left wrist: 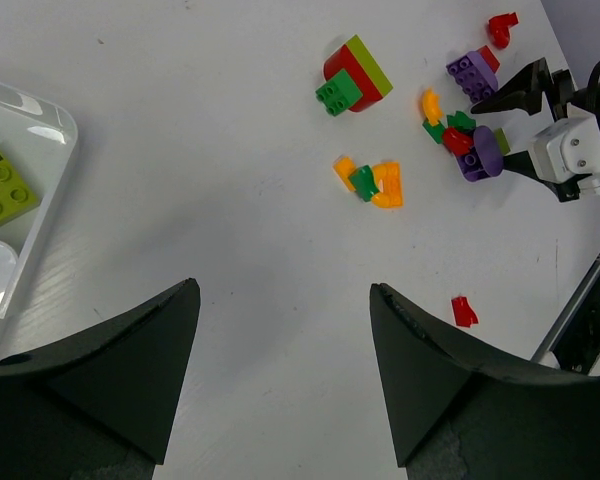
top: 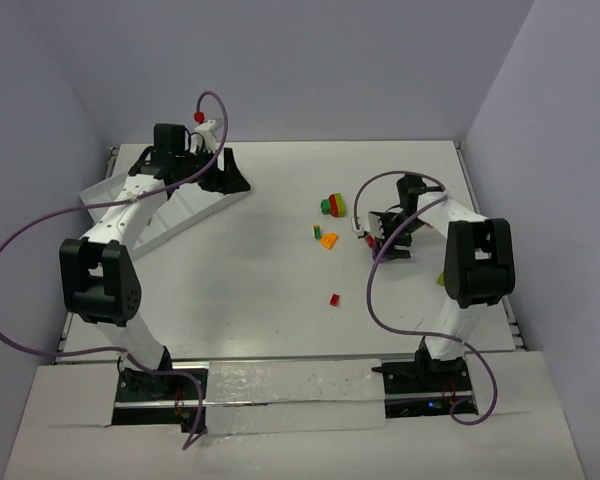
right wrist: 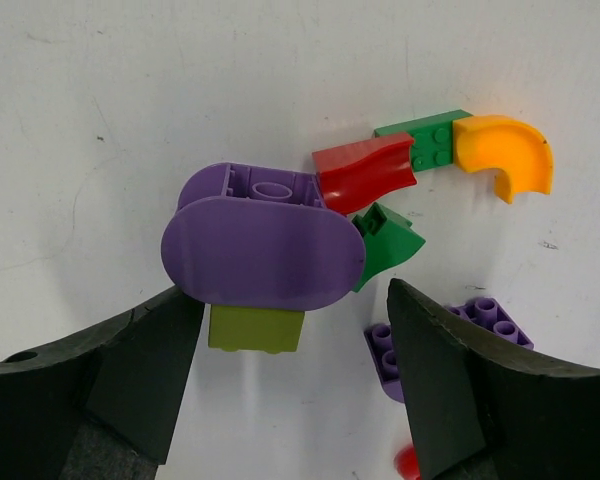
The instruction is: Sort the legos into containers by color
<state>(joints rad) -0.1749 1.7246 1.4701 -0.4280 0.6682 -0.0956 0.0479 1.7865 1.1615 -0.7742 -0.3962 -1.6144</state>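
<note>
Jaws of the right gripper [right wrist: 290,300] stand wide just short of a purple brick [right wrist: 260,250], at eleven o'clock, unclamped; left gripper [left wrist: 283,300] gapes empty, loose legos [left wrist: 365,180] at one o'clock.

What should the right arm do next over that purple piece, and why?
Probably close the right gripper on the purple rounded piece: it lies just ahead of the open fingers, and a red curved piece and a green piece crowd against it, so pushing further in could scatter them.
</note>
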